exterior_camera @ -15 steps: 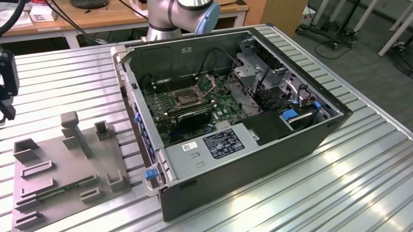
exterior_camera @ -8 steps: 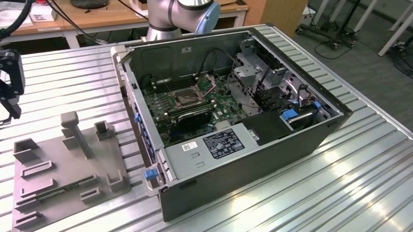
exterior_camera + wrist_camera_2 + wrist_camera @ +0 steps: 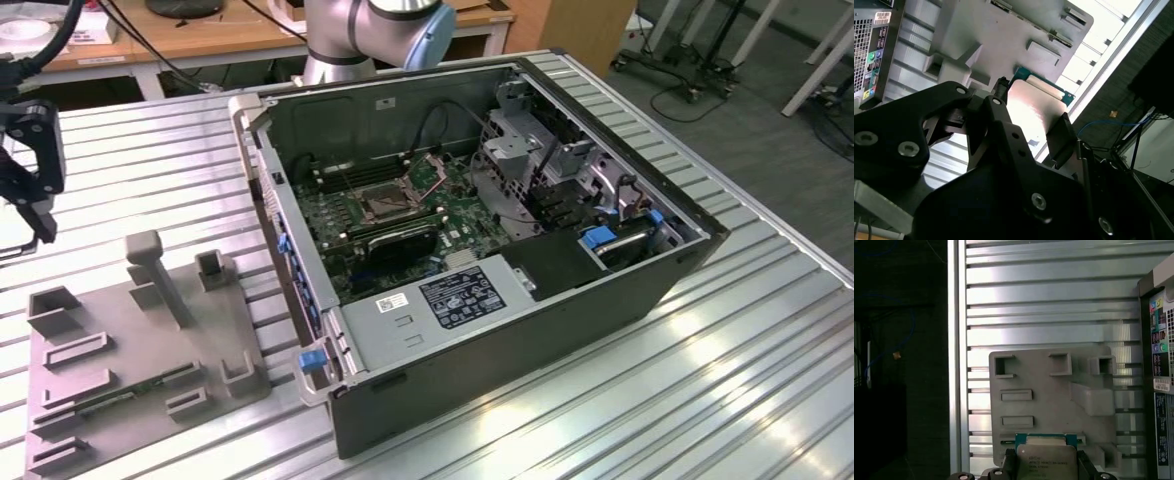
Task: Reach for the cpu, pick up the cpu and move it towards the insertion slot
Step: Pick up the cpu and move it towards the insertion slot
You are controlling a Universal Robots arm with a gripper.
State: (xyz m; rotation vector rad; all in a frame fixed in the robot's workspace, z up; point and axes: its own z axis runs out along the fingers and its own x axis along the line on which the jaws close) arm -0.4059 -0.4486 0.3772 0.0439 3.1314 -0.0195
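The cpu (image 3: 1047,456), a flat square chip with a silvery top and a green rim, is clamped between my black fingers (image 3: 1009,463) and hangs above the grey plastic tray (image 3: 1054,385). In the second wrist view the cpu (image 3: 1030,102) gleams between the two finger pads (image 3: 1060,131), and my gripper (image 3: 1031,114) is shut on its edges. In the exterior view my gripper (image 3: 30,175) hovers at the far left, above the table and beyond the tray (image 3: 147,350). The insertion slot (image 3: 380,205), a silver-framed square socket, sits on the motherboard inside the open computer case.
The open computer case (image 3: 534,300) lies on its side on the ribbed metal table (image 3: 747,380), towards the exterior view's right of the tray. A green memory stick (image 3: 127,392) rests in a tray recess. Upright tray posts (image 3: 150,275) stand near my gripper. The arm's base (image 3: 354,40) rises behind the case.
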